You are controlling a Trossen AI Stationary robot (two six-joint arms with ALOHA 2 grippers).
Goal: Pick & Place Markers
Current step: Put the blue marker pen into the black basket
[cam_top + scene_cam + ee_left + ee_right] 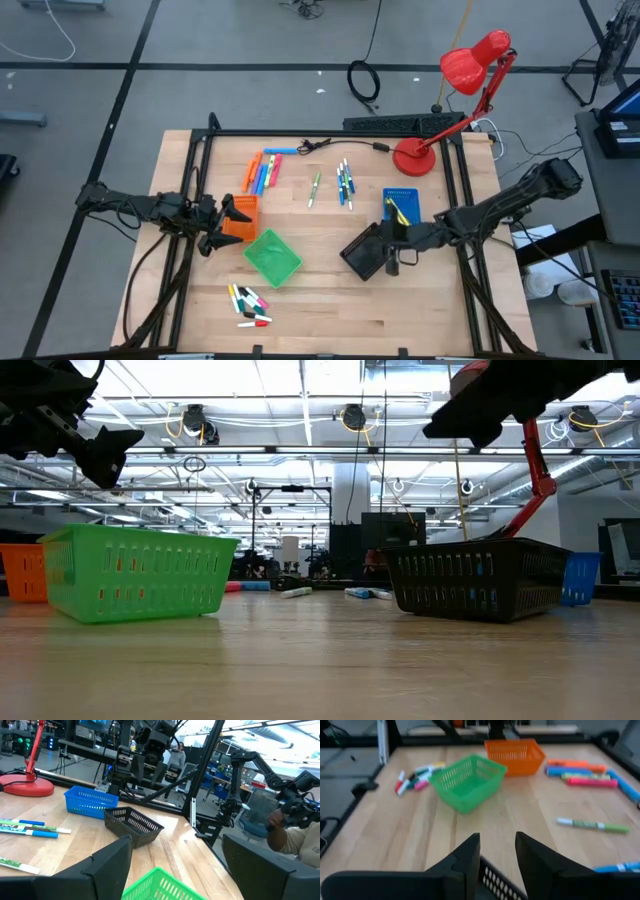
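— How do the arms sit?

— The left gripper (pixel 232 222) hangs over the orange basket (pixel 240 221), fingers spread wide, nothing between them. The right gripper (pixel 497 851) hovers above the black basket's (pixel 362 251) rim, fingers narrowly apart, empty.

— And the markers?

— Chunky markers (pixel 262 171) lie by the table's (pixel 330 310) far edge, thin pens (pixel 344 183) mid-table, short ones (pixel 249 304) near the green mesh basket (pixel 272 256). A yellow one (pixel 398 211) sits in the blue basket (pixel 403 206).
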